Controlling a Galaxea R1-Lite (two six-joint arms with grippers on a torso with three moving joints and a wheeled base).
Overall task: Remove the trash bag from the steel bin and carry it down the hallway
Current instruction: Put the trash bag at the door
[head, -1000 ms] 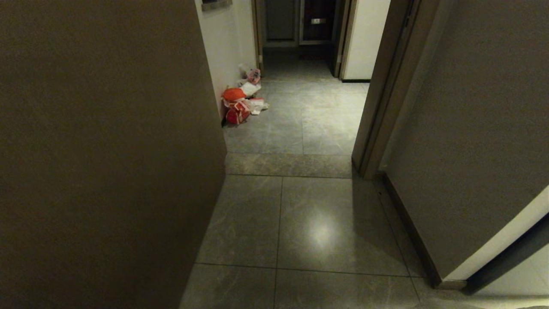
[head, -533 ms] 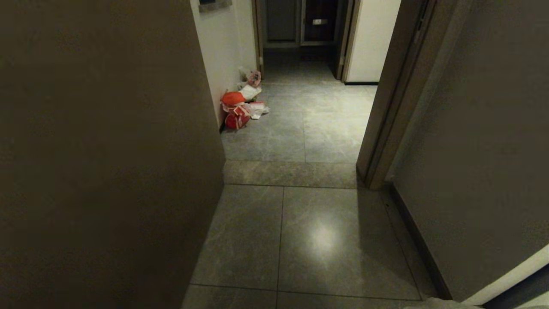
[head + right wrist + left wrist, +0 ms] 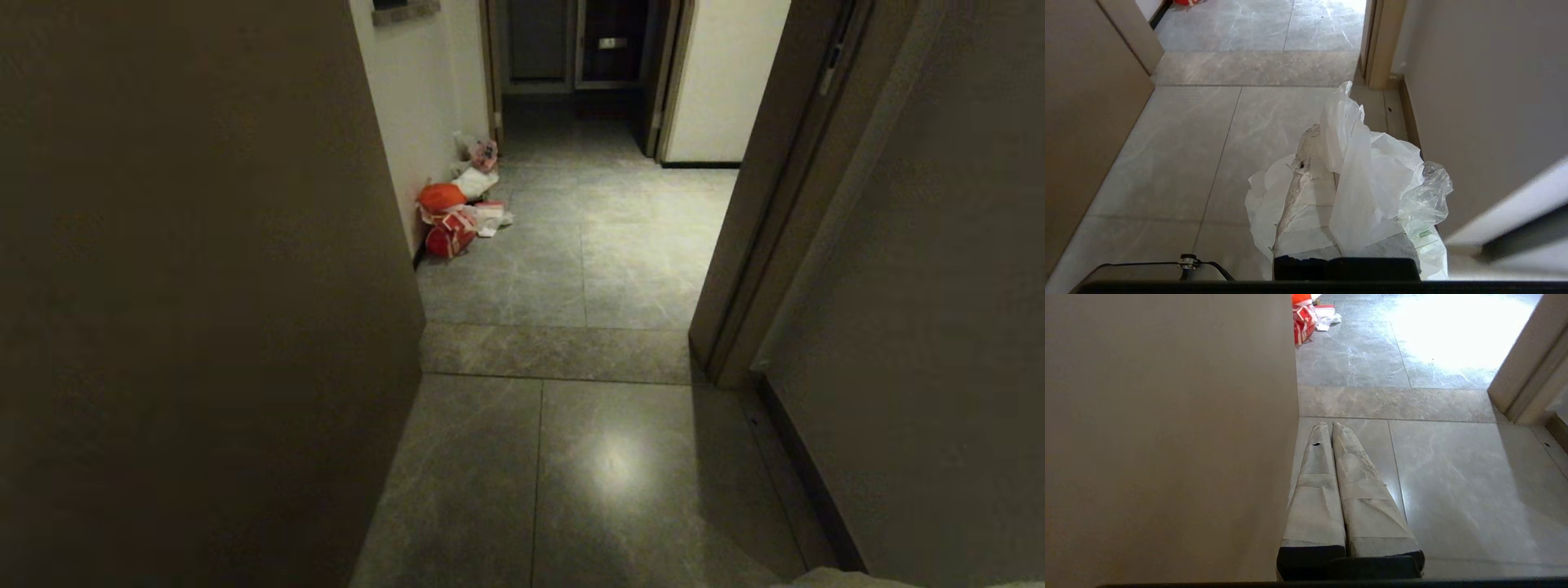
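The trash bag [image 3: 1367, 175], thin crinkled white plastic with a little green print, hangs bunched over my right gripper [image 3: 1316, 134], which is shut on it. One taped finger [image 3: 1302, 196] shows; the bag covers the other. My left gripper [image 3: 1329, 425] is shut with nothing between its taped fingers, and it hangs close beside a brown wall, low over the floor. The hallway [image 3: 620, 237] with grey marbled tiles runs ahead past a doorway. The steel bin is out of view. Neither arm shows in the head view.
A brown wall [image 3: 204, 286] fills the left side. A door frame [image 3: 751, 245] and a wall stand on the right. A stone threshold strip [image 3: 555, 351] crosses the floor. Orange-red and white bags [image 3: 453, 216] lie by the left wall. Dark doors [image 3: 604, 41] close the far end.
The whole head view has shifted: the threshold and the pile of bags sit lower and nearer, and the pale door edge at the lower right has slid out of view. The camera has moved forward.
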